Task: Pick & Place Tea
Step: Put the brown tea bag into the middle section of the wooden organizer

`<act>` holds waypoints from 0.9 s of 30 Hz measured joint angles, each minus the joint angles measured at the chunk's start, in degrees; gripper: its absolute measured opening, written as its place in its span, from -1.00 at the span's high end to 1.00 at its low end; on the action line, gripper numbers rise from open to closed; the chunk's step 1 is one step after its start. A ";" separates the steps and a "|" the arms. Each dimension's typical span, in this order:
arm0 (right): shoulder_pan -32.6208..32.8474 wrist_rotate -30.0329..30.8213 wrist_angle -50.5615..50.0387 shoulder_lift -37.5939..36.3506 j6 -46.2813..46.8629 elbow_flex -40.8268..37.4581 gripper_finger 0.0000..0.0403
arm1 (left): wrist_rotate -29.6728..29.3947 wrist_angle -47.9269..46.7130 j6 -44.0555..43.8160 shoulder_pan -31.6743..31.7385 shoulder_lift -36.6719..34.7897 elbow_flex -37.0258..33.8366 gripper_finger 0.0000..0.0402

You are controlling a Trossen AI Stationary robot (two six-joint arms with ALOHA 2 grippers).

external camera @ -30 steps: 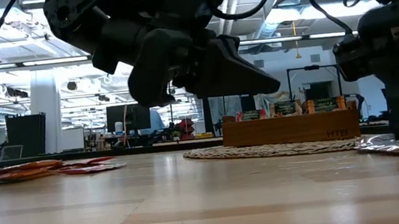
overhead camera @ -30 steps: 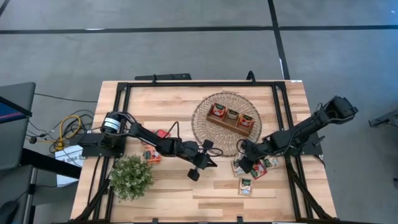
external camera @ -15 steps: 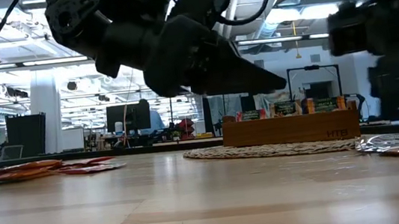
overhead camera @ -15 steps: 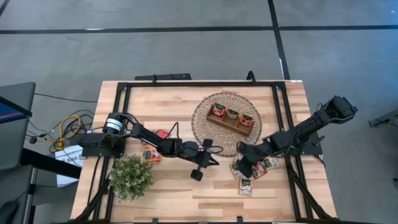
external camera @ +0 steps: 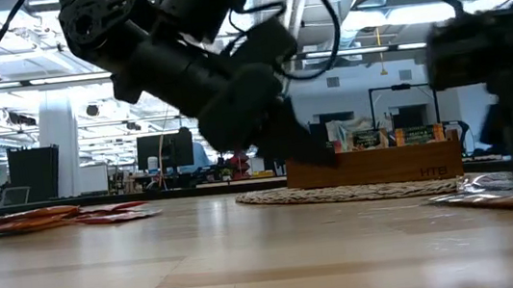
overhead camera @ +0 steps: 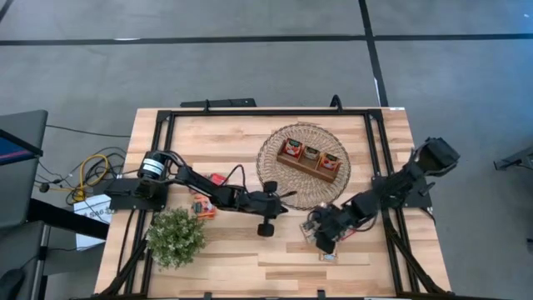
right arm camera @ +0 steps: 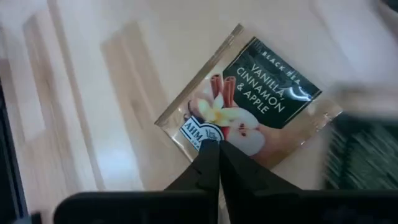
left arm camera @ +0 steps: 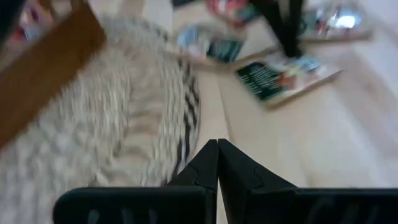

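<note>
— I'm seeing the right gripper [right arm camera: 214, 144] swinging down from its earlier spot onto the green-and-white square tea sachet [right arm camera: 249, 102] beside the round woven mat [overhead camera: 291, 142].

— Holding it?

— Its fingers are pinched together at the sachet's edge; I'm guessing a grasp is starting.

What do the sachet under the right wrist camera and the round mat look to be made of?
The sachet looks like glossy printed foil or plastic film: it shines, and its sealed edge is clear. The round mat seems woven straw or rope with a matte finish: pale coiled strands show in rings.
</note>
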 joint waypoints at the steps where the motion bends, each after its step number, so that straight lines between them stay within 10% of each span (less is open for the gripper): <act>1: -0.56 0.46 -0.17 1.56 -1.05 1.74 0.97 | 0.40 -1.45 -1.06 0.02 0.00 0.00 0.99; 8: -5.40 5.43 -0.55 11.61 -3.06 12.76 0.96 | 9.89 -6.31 -9.71 0.14 -0.01 0.00 0.70; 15: -6.95 6.08 -0.88 17.16 -7.99 19.42 0.99 | 2.21 -9.92 -12.98 0.62 -0.10 0.00 0.37; 27: -5.53 11.29 -1.42 17.40 -8.02 20.26 1.00 | 11.58 -18.61 -17.92 2.07 -2.78 0.09 0.28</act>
